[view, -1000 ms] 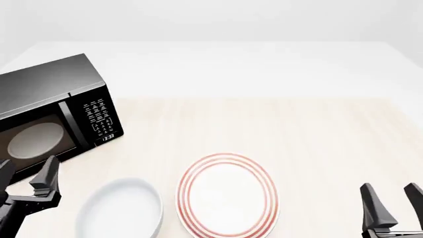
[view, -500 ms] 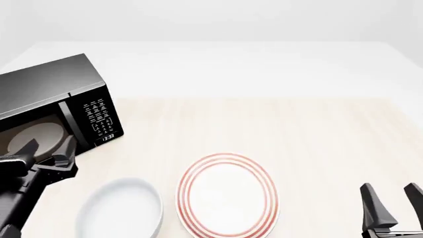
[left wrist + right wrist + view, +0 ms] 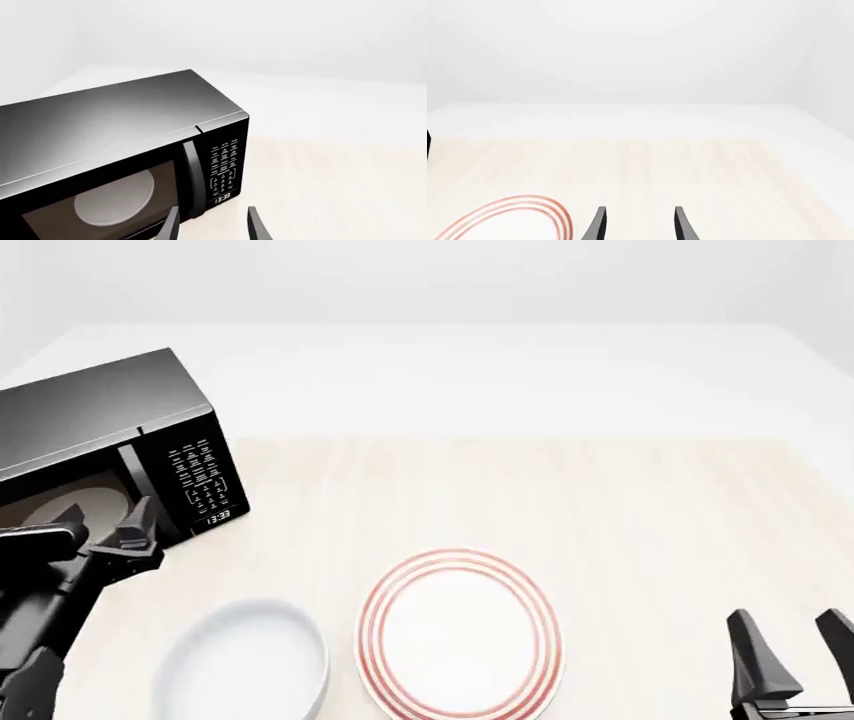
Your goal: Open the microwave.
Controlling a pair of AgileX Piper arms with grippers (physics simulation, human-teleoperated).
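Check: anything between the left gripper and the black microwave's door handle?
Nothing visible. The left gripper is open right in front of the black boxy microwave, its fingers lined up on the vertical door handle. The white bowl and red-ringed plate lie nearer the camera, off that line.

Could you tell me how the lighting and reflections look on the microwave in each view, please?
Left wrist view: the microwave top carries a soft pale sheen, and its turntable shows clearly through the glossy door. Front view: flat, even light, barely any shadows on the table. Right wrist view: washed-out white background, everything sharp.
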